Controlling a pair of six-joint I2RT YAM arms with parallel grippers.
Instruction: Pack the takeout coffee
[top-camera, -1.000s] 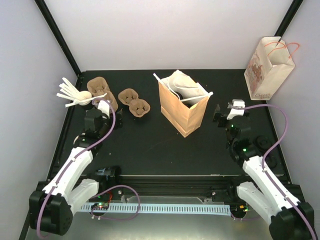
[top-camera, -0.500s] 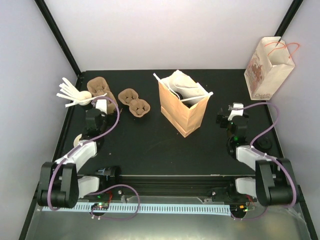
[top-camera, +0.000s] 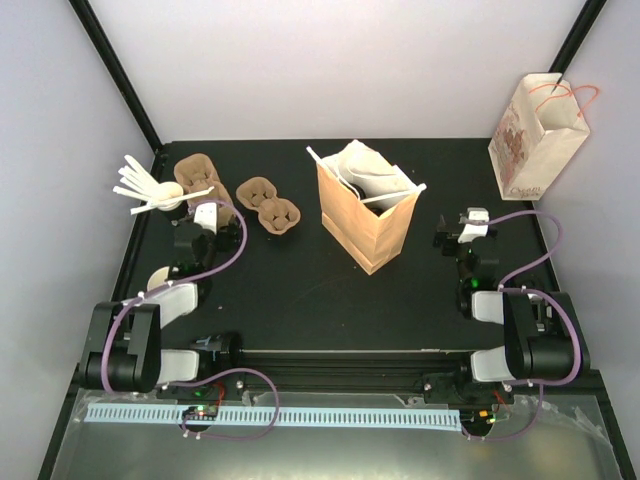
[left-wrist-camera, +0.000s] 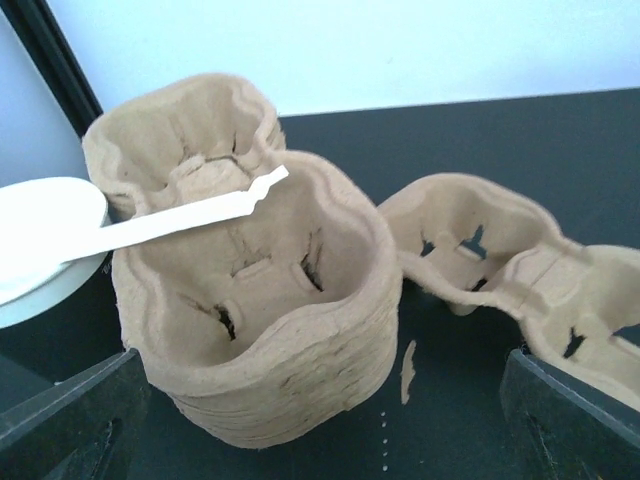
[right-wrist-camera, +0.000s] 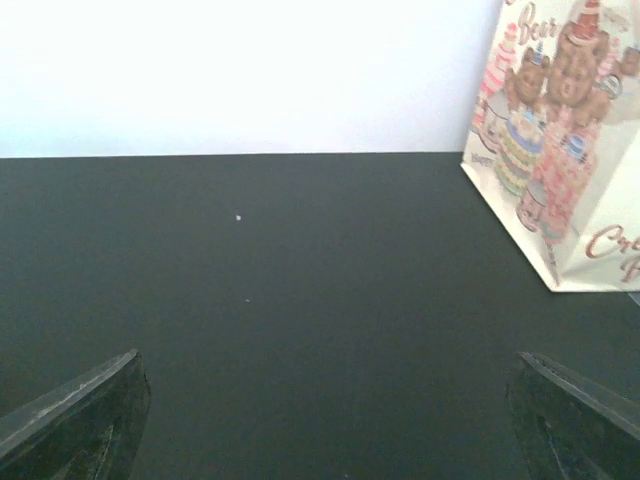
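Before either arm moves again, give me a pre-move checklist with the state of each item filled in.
1. Left gripper open and empty: ok.
2. Right gripper open and empty: ok.
3. Brown paper bag upright with its mouth open: ok.
4. Takeout coffee cup located: cannot tell. Something pale shows in the bag's mouth, but it is not identifiable.
5. Space ahead of the left gripper: not ok. The carrier stack sits right in front, with a stirrer lying across it.
6. Space ahead of the right gripper: ok. Bare table lies ahead, and the printed bag is off to the right.
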